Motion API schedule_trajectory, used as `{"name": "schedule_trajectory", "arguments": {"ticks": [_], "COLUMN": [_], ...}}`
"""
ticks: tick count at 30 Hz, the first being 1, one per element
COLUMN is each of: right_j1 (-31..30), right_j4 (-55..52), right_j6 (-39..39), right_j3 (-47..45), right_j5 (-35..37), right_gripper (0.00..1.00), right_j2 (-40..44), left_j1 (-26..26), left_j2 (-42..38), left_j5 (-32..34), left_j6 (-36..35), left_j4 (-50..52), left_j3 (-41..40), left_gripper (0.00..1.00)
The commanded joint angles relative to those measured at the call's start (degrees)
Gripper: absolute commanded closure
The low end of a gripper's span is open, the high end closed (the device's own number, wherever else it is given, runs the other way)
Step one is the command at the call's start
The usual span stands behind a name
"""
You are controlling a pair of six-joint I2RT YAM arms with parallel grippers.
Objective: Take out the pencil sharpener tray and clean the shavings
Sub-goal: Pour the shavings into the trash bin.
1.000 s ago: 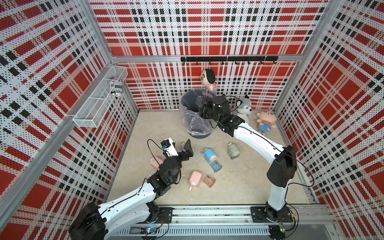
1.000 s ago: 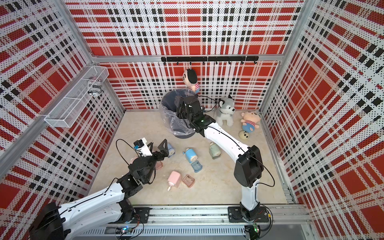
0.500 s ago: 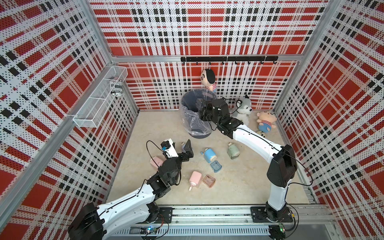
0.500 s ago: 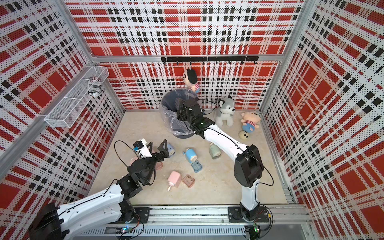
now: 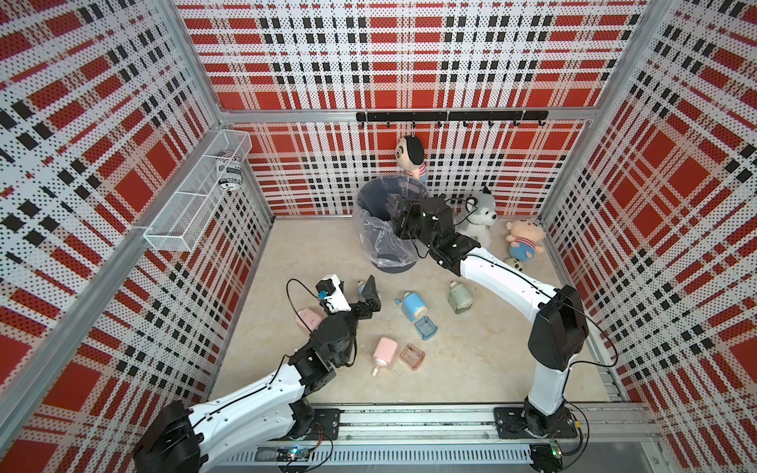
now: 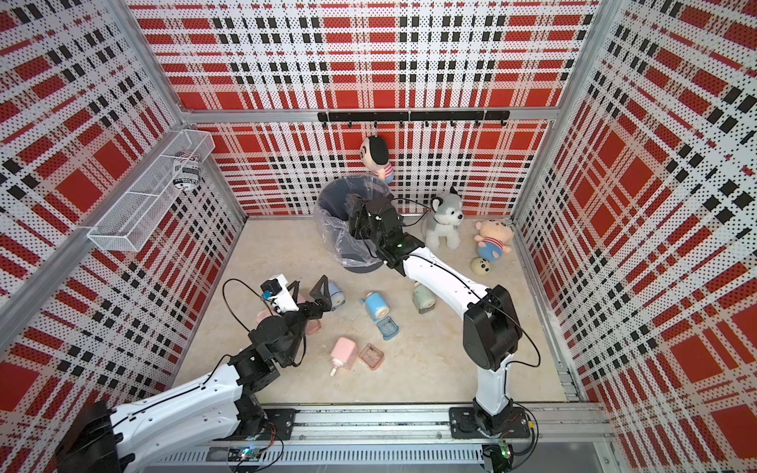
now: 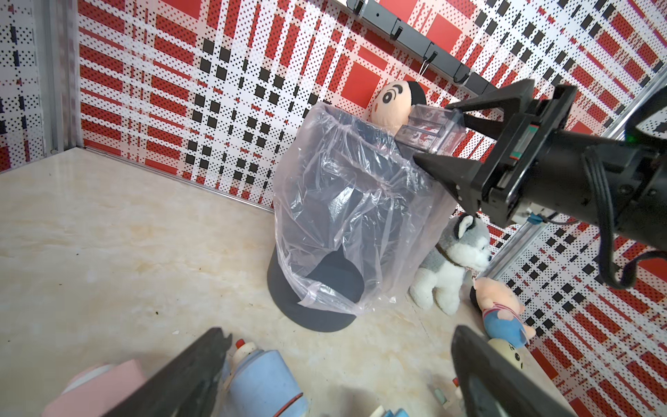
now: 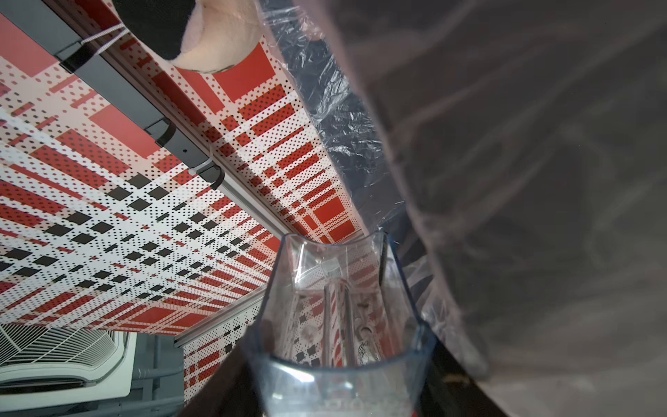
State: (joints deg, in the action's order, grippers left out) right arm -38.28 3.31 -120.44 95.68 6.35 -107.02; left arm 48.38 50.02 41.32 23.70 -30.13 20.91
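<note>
We see two matching arms. The left arm (image 5: 254, 403) and right arm (image 5: 502, 276) share glossy white links dotted with small dark screws, joined by bulky matte-black joint housings. Thin black cables loop beside each wrist. The left gripper (image 7: 337, 330) has black wedge-shaped fingers (image 7: 187, 375); its white wrist camera (image 5: 334, 291), centre left, carries a blue connector.

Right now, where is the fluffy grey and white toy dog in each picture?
In a top view: the toy husky sits by the back wall, beside the bin.
In a top view: it sits in the same place, beside the bin.
Left wrist: it stands next to the bin's foot.
Right wrist: not in it.
Shared landmark: the grey bin with the clear bag shows in all four.
</note>
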Motion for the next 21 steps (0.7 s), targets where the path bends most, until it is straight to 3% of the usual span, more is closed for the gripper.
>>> {"name": "schedule_trajectory", "arguments": {"ticks": [1,9,21], "right_j1": [0.6,0.6,1.9], "right_j4": [-1.6,-3.3,1.8], "right_j6": [-0.8,2.2,0.5], "right_j3": [-0.6,4.1,-3.9], "right_j5": [-0.4,0.0,-2.5], "right_gripper": [0.49,0.49,0.49], "right_j2": [0.3,0.8,0.4], "left_j1": [0.3,1.6,3.7], "left_j2": [-0.4,0.1,3.7], "left_j5": [0.9,2.5,4.7], "left_j6": [-1.0,-2.0,-4.1], "left_j4": [-1.2,-1.8,-3.0], "left_j3": [-0.6,-0.6,0.4], "left_gripper": [0.02,0.02,0.02]}}
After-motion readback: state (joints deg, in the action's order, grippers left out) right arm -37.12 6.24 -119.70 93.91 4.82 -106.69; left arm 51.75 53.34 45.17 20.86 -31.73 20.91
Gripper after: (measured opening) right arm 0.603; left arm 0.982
